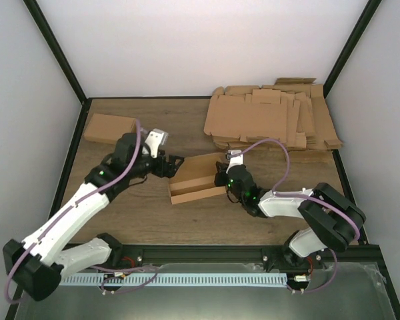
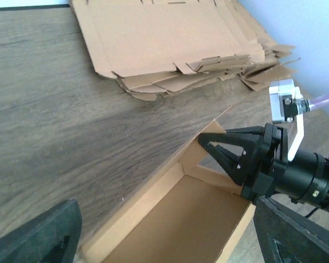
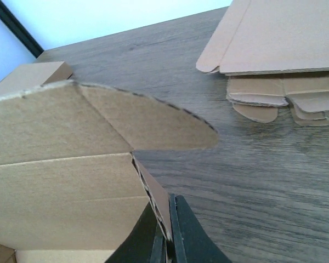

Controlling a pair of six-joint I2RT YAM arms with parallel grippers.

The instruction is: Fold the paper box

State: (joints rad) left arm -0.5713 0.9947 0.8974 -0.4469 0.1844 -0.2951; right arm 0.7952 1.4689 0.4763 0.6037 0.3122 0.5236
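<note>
The half-folded brown paper box lies open at the table's middle, its lid flap standing up at the back. My right gripper is shut on the box's right end wall; in the right wrist view its fingertips pinch the cardboard edge below the raised flap. My left gripper is open at the box's left end. In the left wrist view its fingers spread wide over the box's inside, and the right gripper shows at the far end.
A stack of flat cardboard blanks lies at the back right, also seen in the left wrist view and the right wrist view. A finished closed box sits at the back left. Black frame posts stand at the back corners.
</note>
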